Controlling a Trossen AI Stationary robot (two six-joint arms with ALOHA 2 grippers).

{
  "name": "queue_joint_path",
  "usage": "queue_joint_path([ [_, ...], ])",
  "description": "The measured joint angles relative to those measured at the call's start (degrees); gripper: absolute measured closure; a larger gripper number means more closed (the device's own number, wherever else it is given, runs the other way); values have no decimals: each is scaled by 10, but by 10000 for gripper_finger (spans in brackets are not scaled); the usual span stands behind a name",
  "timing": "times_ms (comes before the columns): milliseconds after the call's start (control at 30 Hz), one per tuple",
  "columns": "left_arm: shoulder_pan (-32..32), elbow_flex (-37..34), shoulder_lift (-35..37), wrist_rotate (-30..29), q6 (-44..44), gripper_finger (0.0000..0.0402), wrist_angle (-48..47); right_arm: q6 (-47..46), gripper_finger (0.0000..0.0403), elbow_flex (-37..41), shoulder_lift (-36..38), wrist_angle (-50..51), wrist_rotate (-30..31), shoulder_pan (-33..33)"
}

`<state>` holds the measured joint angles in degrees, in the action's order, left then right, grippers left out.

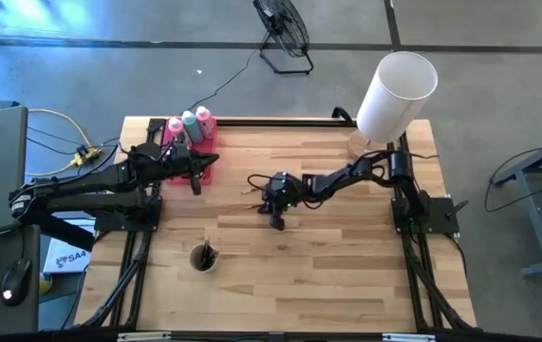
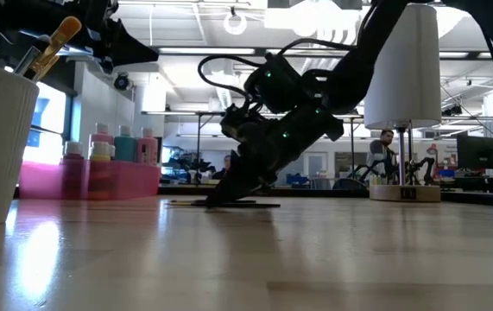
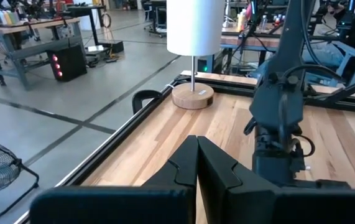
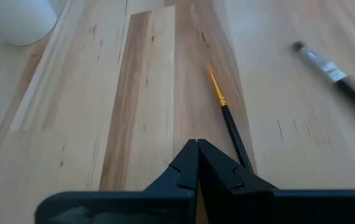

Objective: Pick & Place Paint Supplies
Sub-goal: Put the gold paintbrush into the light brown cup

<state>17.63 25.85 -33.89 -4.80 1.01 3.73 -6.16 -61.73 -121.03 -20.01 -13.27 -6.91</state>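
Note:
Two thin dark-handled brushes lie flat on the table's middle: one with an orange tip (image 4: 225, 118), one with a metal ferrule (image 4: 331, 71). My right gripper (image 4: 197, 144) is shut, slants down and has its tips at the tabletop (image 2: 218, 200) beside the orange-tipped brush. A white cup (image 1: 202, 257) near the front holds brushes (image 2: 52, 43). Two pink bottles and one teal bottle (image 1: 190, 123) stand at the pink tray (image 2: 91, 181) at the far left. My left gripper (image 3: 197, 152) hangs shut and level above the table by that tray (image 1: 204, 163). My right gripper's shut fingers come slanting down from the table's right, roughly along the orange-tipped brush. Its dark handle (image 4: 236, 146) runs close past one fingertip and out of sight beneath it. I cannot tell whether the fingers touch the brush or the table.
A big white lampshade on a round wooden foot (image 1: 396, 95) stands at the far right corner. Black rails (image 3: 127, 124) run along the table's edges. Bare wood lies between the cup and the right gripper and across the near half.

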Motion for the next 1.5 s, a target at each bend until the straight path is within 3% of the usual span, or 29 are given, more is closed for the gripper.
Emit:
queue_joint_path([
  [200, 0, 0, 0, 0, 0, 399, 0, -1, 401, 0, 0, -8, 25, -16],
  [367, 0, 0, 0, 0, 0, 399, -4, -1, 401, 1, 6, -15, 5, -27],
  [800, 0, 0, -26, 23, -13, 399, -40, 131, 401, 4, 143, 80, 6, -51],
  [1033, 0, 0, -71, 4, -10, 399, -37, 120, 401, 32, 173, 84, -40, -105],
  [1367, 0, 0, -75, -7, 1, 399, -35, 168, 401, 34, 119, 63, 78, -101],
  [1500, 0, 0, -75, 5, 2, 399, -35, 135, 401, 35, 106, 63, 105, -92],
])
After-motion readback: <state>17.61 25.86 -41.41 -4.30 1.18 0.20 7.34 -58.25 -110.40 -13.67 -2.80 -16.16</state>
